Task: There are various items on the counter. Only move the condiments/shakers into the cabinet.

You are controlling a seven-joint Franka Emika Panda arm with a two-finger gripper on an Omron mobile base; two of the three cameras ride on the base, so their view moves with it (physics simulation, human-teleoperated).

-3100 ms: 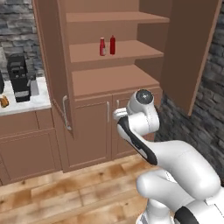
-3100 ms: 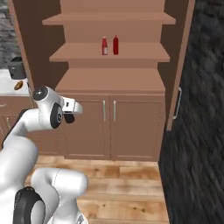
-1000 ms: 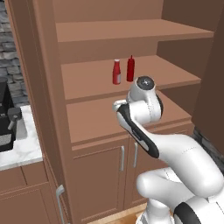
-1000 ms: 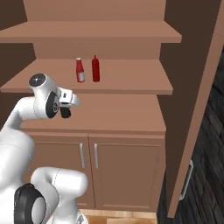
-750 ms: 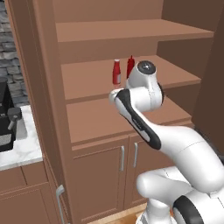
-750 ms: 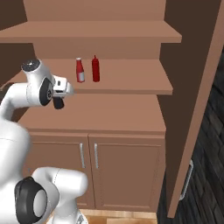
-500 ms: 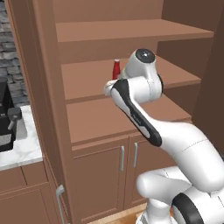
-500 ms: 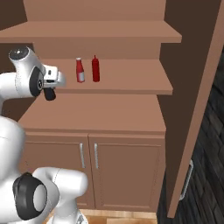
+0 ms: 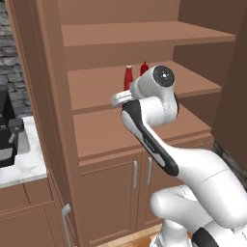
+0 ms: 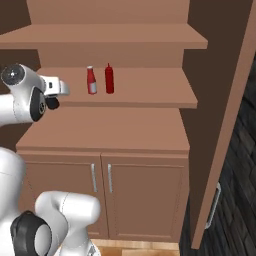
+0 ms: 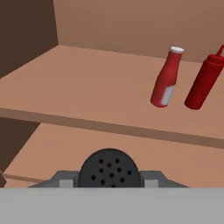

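Both jaws (image 11: pixel 109 183) clamp the black shaker (image 11: pixel 109 168) (perforated top showing) facing the cabinet (image 11: pixel 87 87) shelf.

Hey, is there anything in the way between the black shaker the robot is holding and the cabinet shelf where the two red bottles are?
Nothing visible. The pincer grips the shaker just before the shelf; the boards ahead are bare. The two red bottles stand off to one side.

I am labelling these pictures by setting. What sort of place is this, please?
Most likely a home kitchen: a tall brown wooden shelving cabinet holds two red sauce bottles, and a white marble counter carries a black coffee machine.
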